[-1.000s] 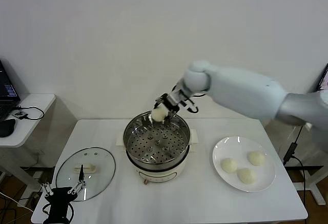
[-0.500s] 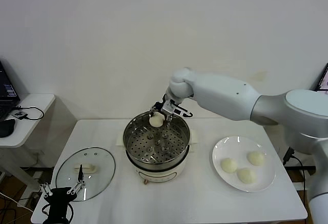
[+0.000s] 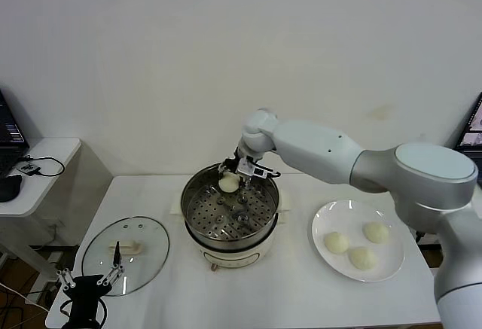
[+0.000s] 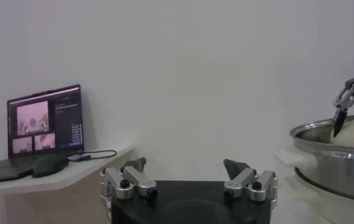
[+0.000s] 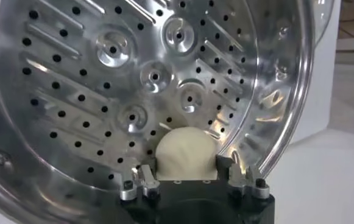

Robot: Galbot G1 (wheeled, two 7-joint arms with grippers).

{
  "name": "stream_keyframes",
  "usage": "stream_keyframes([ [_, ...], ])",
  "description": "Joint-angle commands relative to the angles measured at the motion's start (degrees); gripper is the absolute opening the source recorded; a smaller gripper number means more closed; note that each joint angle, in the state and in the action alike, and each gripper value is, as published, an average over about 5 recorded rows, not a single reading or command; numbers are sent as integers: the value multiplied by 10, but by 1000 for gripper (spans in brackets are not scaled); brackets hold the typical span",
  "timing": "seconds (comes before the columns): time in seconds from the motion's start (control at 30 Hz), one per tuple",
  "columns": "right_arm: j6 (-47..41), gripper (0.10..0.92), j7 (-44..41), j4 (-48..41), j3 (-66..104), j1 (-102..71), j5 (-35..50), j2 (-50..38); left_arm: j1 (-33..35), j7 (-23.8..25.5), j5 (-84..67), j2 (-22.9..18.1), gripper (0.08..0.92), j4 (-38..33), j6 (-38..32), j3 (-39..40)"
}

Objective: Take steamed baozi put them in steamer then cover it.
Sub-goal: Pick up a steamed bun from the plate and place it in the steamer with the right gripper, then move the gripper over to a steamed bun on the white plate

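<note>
My right gripper [image 3: 232, 176] is down inside the steamer [image 3: 230, 212], at its far wall, with the first steamed baozi [image 5: 185, 153] between my jaws. In the right wrist view the jaws stand either side of the bun with their tips just apart from its flanks, so I judge they have let go, or nearly, and the bun sits on the perforated tray [image 5: 128, 79] hard against the wall. I would not call it a grip any more.

The step in hand is the release, and doing it well means leaving the bun where it lies. I should open fully before moving, then rise straight up along my own approach line, so neither jaw drags the soft dough or rolls it. The rim of the pot is just behind my jaws; a backward pull would strike it, so the lift comes first and the swing after.

Three more buns [image 3: 359, 244] wait on the white plate [image 3: 326, 219], well off to my outer side on the desk [image 3: 294, 291]. This bun takes the far edge of the tray, which leaves the middle and the near side for the rest; I should set them apart so the buns don't stick together.

My left gripper [image 4: 187, 182] is parked raised at the near corner of the desk, jaws wide and holding nothing, just beside the cover [image 3: 143, 263], which lies flat and waits for last.
</note>
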Motion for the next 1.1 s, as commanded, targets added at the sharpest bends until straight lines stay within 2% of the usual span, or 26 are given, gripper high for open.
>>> stream_keyframes([
  [0.03,16,810,8,-19,3,-8,-27,11,0,0,0,0,823,-1,0,0],
  [0.17,4,822,2,2,4,21,16,-4,1,0,0,-1,823,-3,0,0],
  [0.27,-44,823,-27,53,-7,76,96,-39,1,0,0,0,823,-3,0,-1],
  [0.43,-241,823,-111,197,-32,171,264,-161,-1,1,-5,5,823,-9,2,-3],
  [0.57,-390,823,-150,298,-48,211,322,-280,-8,1,-8,10,823,-11,7,-3],
  [0.7,-449,823,-156,383,-79,231,335,-392,-12,3,-9,15,823,-18,13,1],
  [0.83,-474,823,-149,429,-101,222,344,-486,-13,4,-9,20,823,-28,19,6],
  [1.1,-473,823,-134,446,-6,37,262,-568,-16,4,-9,21,823,-32,24,5],
])
